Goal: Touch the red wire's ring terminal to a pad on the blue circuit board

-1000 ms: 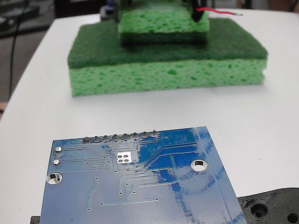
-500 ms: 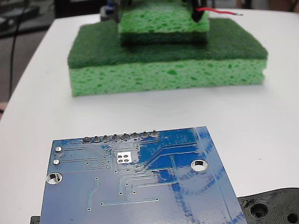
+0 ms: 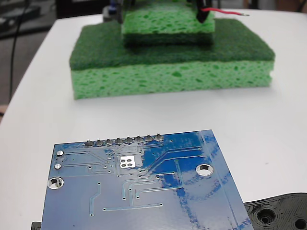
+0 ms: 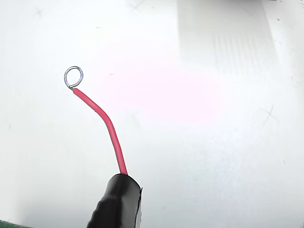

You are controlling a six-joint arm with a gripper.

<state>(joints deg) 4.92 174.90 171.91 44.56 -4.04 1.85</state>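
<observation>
While end effector grip unclear, green sponges between red wire and blue circuit board.

No change registered across the three fixed-view pictures.

In the fixed view, no item differs in position or attitude from the earlier pictures: the red wire projects to the right at the same height near the far edge of the table, and its ring terminal sits at the same point. The blue circuit board at the near edge shows no shift. The wrist view has no earlier picture, so no comparison is possible there.
</observation>
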